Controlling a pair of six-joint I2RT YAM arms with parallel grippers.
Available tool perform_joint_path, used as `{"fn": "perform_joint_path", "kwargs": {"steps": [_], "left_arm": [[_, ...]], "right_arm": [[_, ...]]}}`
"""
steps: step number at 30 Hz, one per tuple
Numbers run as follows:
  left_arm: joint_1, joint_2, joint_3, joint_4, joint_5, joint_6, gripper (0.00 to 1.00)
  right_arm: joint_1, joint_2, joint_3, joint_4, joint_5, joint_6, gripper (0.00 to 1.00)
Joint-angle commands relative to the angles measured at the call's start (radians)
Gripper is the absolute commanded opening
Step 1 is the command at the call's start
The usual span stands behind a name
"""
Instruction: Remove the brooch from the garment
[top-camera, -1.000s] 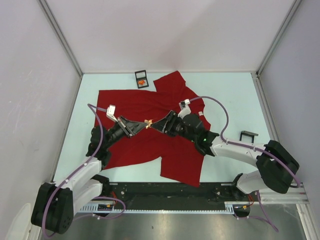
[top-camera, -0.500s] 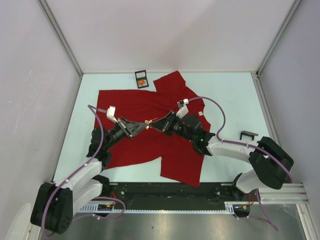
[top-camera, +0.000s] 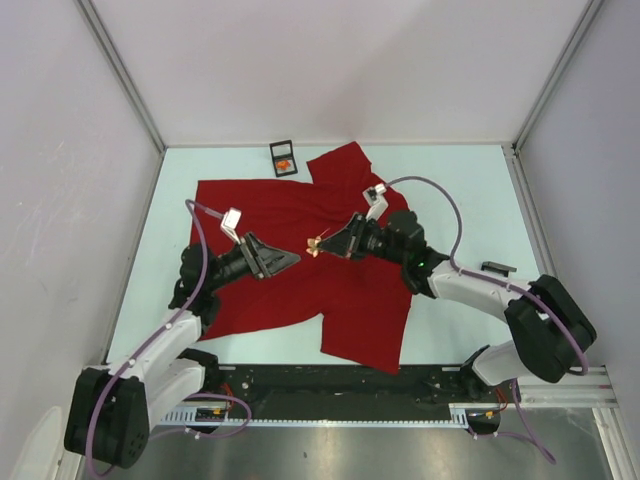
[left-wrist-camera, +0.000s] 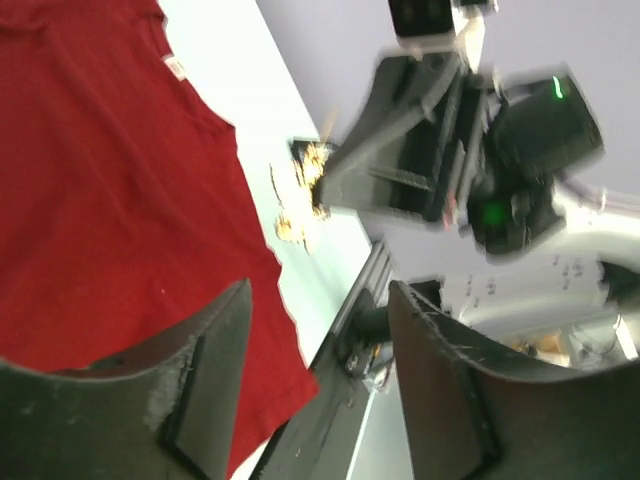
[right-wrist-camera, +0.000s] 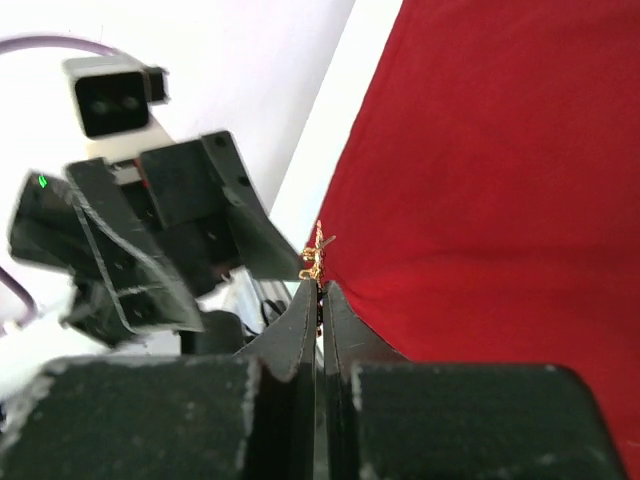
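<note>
A: Nearest, the left pincer (top-camera: 290, 258): spread, nothing between its jaws, hanging high over the large red soft-cloth T-shirt (top-camera: 270, 300).
B: And the right pincer (top-camera: 322, 244)?
A: Pressed together on the small gold metal brooch (top-camera: 314, 245), nipped at the very tips; so fine a thing allows no deeper hold.
B: Brooch free of the cloth?
A: Looks so. Left wrist view shows it against pale bench (top-camera: 460, 180), no red drawn up with it. A judgement only.
B: Shirt?
A: Spread flat on the bench.
B: Farther back?
A: A small black square tray (top-camera: 274, 160) holding something orange, just beyond the shirt's far edge; likely the brooch's destination.
</note>
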Motion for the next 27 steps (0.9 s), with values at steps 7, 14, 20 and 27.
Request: {"fn": "perform_joint_path", "kwargs": {"steps": [7,14,20,27], "left_arm": [[0.01,0.094,0.238,-0.238,0.341,0.326,0.66],[-0.055,0.139,0.264,-0.212,0.35,0.35,0.62],[-0.071,0.171,0.267,-0.169,0.36,0.318,0.56],[-0.071,0.185,0.275,-0.118,0.369,0.281,0.45]], "right_arm": [[-0.134,-0.085,0.013,-0.025,-0.405,-0.16,0.0],[-0.111,-0.067,0.013,0.053,-0.434,-0.093,0.0],[-0.085,-0.033,0.035,0.075,-0.468,-0.094,0.0],[-0.078,-0.019,0.044,0.05,-0.501,-0.116,0.0]]}}
